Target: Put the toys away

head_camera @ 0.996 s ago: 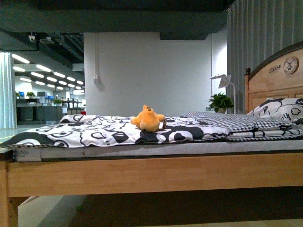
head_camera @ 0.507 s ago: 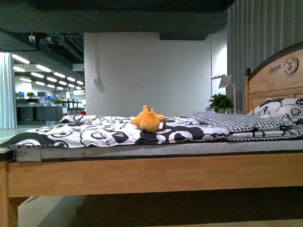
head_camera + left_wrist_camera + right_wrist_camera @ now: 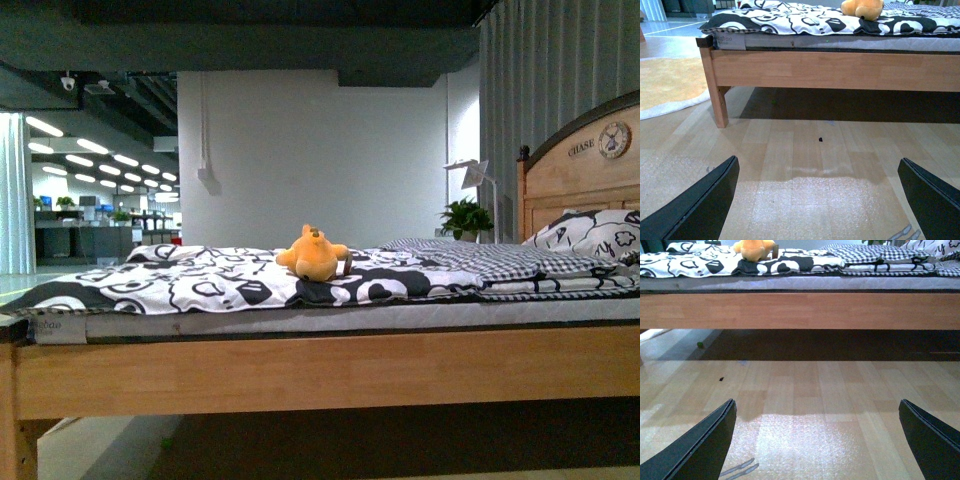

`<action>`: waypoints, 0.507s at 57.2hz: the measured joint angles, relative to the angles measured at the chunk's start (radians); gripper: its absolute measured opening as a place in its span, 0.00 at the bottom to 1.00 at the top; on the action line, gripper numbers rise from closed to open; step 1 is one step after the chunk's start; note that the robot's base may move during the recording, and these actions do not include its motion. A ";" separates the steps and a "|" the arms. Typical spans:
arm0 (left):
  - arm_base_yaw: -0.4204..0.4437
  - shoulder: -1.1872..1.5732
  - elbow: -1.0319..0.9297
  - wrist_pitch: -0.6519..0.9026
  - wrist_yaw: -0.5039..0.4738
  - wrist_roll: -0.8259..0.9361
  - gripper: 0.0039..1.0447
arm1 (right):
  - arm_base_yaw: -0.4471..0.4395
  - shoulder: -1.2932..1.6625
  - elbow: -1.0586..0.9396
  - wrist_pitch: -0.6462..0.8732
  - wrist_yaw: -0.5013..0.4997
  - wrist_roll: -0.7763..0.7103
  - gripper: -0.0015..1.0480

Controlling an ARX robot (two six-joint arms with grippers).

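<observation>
Pale wooden bed frame [image 3: 330, 370] spans the front view, its long side rail facing the robot. On the mattress lies a black-and-white patterned quilt [image 3: 180, 280], with a grey checked blanket [image 3: 500, 262] folded toward the arched wooden headboard [image 3: 585, 170] at the right. The soft orange-yellow plush animal [image 3: 315, 255] rests on the quilt near the middle of the bed, set back from the near edge. Behind it stand a plain white wall [image 3: 320, 150], a grey pleated curtain [image 3: 550, 80] and a small green potted plant [image 3: 466, 215].

Light wood-plank floor [image 3: 805, 150] stretches between the rail and both arms, and a cream round rug [image 3: 665, 85] lies beyond the bed's corner leg. The left gripper [image 3: 817, 162] and the right gripper [image 3: 816, 402] hang low over the floor, each with its dark fingers spread wide, holding nothing and well apart from the toy.
</observation>
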 joint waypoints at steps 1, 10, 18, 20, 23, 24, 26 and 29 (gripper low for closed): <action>0.000 0.000 0.000 0.000 0.000 0.000 0.94 | 0.000 0.000 0.000 0.000 -0.001 0.000 0.94; 0.000 0.000 0.000 0.000 0.000 0.000 0.94 | 0.000 0.000 0.000 0.000 -0.001 0.000 0.94; 0.000 0.000 0.000 0.000 0.000 0.000 0.94 | 0.000 0.000 0.000 0.000 -0.001 0.000 0.94; 0.000 0.000 0.000 0.000 0.000 0.000 0.94 | 0.000 0.000 0.000 0.000 -0.001 0.000 0.94; 0.000 0.000 0.000 0.000 0.000 0.000 0.94 | 0.000 0.000 0.000 0.000 -0.001 0.000 0.94; 0.000 0.000 0.000 0.000 0.000 0.000 0.94 | 0.000 0.000 0.000 0.000 -0.001 0.000 0.94; 0.000 0.000 0.000 0.000 0.000 0.000 0.94 | 0.000 0.000 0.000 0.000 -0.001 0.000 0.94; 0.000 0.000 0.000 0.000 0.000 0.000 0.94 | 0.000 0.000 0.000 0.000 -0.001 0.000 0.94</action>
